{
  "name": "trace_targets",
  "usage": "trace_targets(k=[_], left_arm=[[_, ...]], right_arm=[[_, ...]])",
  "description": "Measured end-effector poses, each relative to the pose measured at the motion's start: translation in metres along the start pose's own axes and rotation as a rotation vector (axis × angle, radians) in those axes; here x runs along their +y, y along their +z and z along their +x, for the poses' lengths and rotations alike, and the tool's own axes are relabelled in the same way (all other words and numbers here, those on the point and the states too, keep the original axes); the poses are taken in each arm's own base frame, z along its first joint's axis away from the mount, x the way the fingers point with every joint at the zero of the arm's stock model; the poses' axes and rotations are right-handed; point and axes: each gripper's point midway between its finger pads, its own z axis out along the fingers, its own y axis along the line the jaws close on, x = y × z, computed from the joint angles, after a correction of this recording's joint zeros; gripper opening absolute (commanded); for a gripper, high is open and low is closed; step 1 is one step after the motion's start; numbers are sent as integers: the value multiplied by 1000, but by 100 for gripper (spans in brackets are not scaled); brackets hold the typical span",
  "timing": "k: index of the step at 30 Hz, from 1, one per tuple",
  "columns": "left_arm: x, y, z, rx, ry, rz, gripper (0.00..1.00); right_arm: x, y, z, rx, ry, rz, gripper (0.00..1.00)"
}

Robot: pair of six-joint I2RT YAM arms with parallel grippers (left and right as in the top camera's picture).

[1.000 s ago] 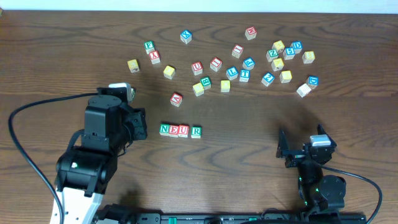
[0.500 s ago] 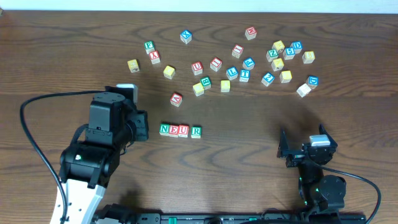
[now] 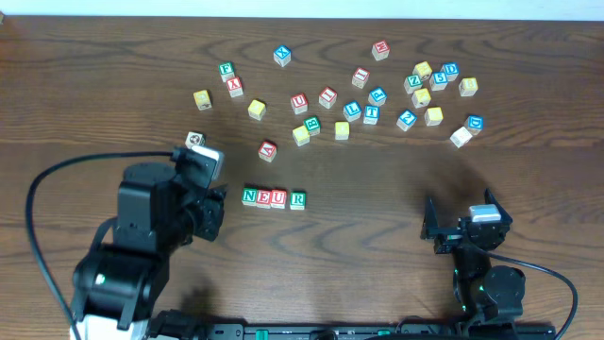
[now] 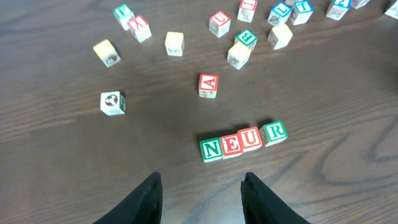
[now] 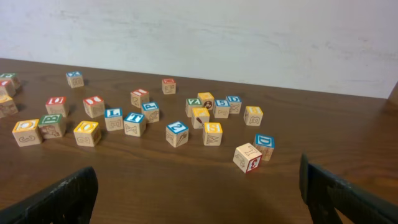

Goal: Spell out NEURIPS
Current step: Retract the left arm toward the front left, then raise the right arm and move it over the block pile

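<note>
Your left arm [image 3: 142, 236] reaches in from the lower left, wrist tipped downward. Your left gripper [image 4: 202, 196] hangs with jaws apart, nothing between them. Your right gripper [image 5: 199, 193] sits low at lower right, jaws spread wide, empty.

A dark wooden table [image 3: 359, 246] — grain running across — meets a pale wall [image 5: 249, 37] at its far edge.
</note>
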Motion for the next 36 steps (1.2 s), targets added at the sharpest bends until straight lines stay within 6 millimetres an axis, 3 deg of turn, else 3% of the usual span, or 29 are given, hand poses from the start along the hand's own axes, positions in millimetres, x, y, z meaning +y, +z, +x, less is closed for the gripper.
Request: trace_targets(k=[12,13,17,23,28,31,36], left_arm=[[-2,-19,-1,-57,37,-8,41],[-2,-19,-1,-57,40,-8,98],[-2,-19,-1,-57,44,-8,98],[-2,-19,-1,-57,44,-8,98],[-2,-19,-1,-56,44,-8,98],[-2,-19,-1,-55,43,-8,98],[-2,-19,-1,-54,43,-8,98]], right_arm=[[26,-3,-15,-62,4,-155,99],[31,-4,-19,-81,2,-183,99],[49,-12,-48,-206,-18,-296,99],[65,-26,-68,-202,-27,-404,99],[68,-40,-115,-191,-37,-438,99],[70,-39,-137,-141,-35,-465,99],[80,-15,-156,75,-4,-550,99]])
